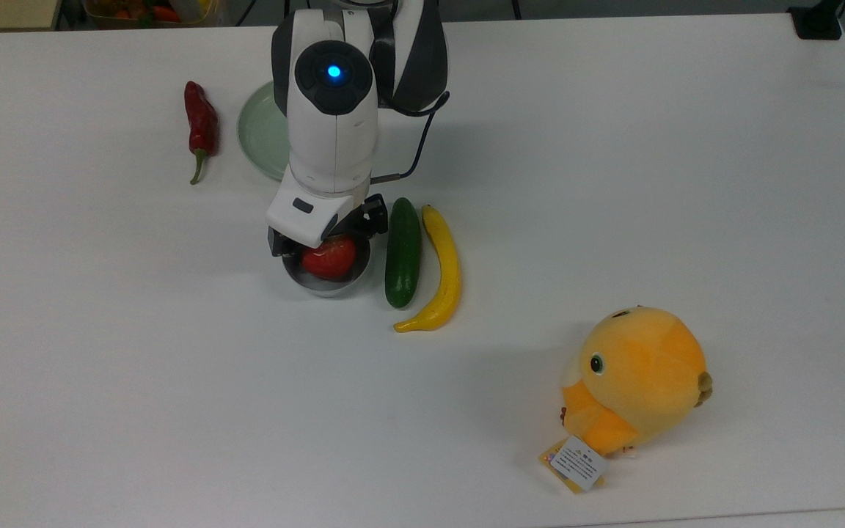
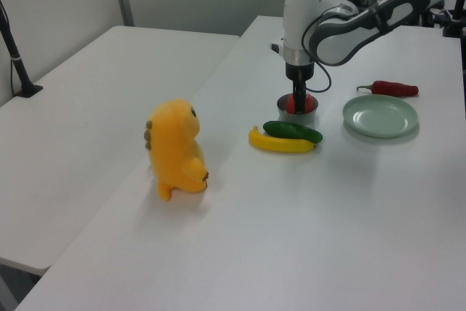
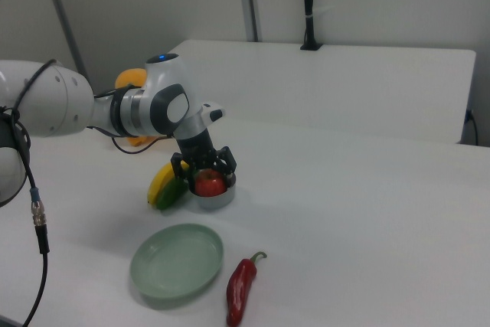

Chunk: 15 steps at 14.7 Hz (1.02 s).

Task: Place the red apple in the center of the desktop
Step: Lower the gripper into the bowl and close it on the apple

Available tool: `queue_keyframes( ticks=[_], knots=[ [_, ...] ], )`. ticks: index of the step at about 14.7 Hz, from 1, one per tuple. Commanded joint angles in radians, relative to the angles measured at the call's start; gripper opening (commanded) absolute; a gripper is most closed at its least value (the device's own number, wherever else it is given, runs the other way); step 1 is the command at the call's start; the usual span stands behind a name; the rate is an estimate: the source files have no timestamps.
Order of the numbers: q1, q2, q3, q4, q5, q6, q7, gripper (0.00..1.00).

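Apple in bowl, between gripper fingers.

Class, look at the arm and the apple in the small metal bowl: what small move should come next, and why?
Probably lower a little further, then close. The end effector straddles the red apple, which sits in the metal bowl with the fingers apart either side, not yet gripping.

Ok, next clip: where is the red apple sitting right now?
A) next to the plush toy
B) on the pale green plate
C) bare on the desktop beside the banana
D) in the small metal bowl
D: the red apple sits inside the small metal bowl, under the gripper, with the cucumber beside the bowl on the top view's right; the pale green plate holds nothing.
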Motion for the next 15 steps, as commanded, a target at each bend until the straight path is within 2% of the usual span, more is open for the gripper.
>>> queue_keyframes(
  ticks=[1,2,5,11,15],
  knots=[
    [0.007,-0.007,-0.004,-0.017,-0.017,0.027,-0.007,0.6],
    [0.007,-0.009,-0.003,-0.017,-0.017,0.027,-0.007,0.49],
    [0.005,-0.01,-0.003,-0.015,-0.015,0.027,-0.005,0.24],
    [0.004,-0.021,-0.003,-0.011,-0.008,0.016,-0.005,0.25],
    [0.005,-0.067,-0.003,-0.009,0.0,0.01,0.005,0.25]
  ],
)
